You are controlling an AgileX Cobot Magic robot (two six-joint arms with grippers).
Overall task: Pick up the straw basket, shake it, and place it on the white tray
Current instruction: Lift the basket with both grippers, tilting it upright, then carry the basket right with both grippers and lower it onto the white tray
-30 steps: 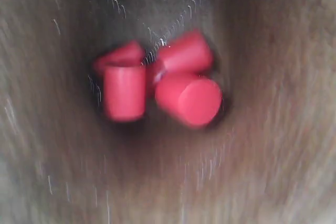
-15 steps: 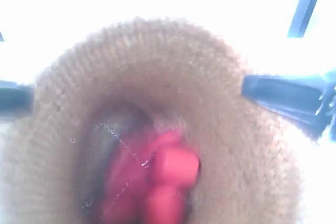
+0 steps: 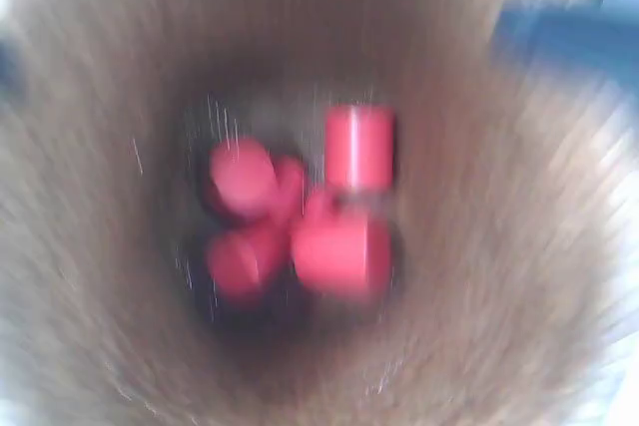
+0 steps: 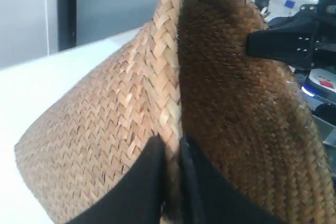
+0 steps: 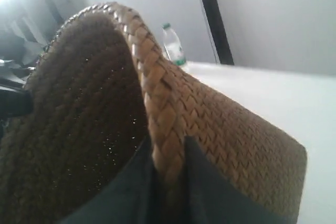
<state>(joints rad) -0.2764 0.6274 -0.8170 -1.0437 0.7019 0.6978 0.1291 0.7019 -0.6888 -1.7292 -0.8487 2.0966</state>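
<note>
The straw basket [image 3: 90, 246] fills the blurred exterior view, which looks down into it. Several red cylinders [image 3: 339, 246] lie on its bottom. The basket is held up off the table and tilted. My left gripper [image 4: 172, 148] is shut on the basket's braided rim [image 4: 168, 77], one finger outside and one inside the wall. On the opposite side my right gripper [image 5: 168, 150] is shut on the braided rim [image 5: 152, 77] in the same way. The dark right gripper [image 4: 278, 43] shows across the basket's mouth in the left wrist view. The white tray is out of view.
A white table [image 5: 273, 98] lies under the basket, with a clear plastic bottle [image 5: 173, 48] standing at its far edge by a dark post [image 5: 212, 19]. Grey walls stand behind. Robot hardware and cables [image 4: 320, 82] sit past the basket.
The basket has risen back close to the exterior camera: half a second ago its rim and both grippers showed, now mostly the inside, with parts of both grippers. The red cylinders have tumbled to new spots.
</note>
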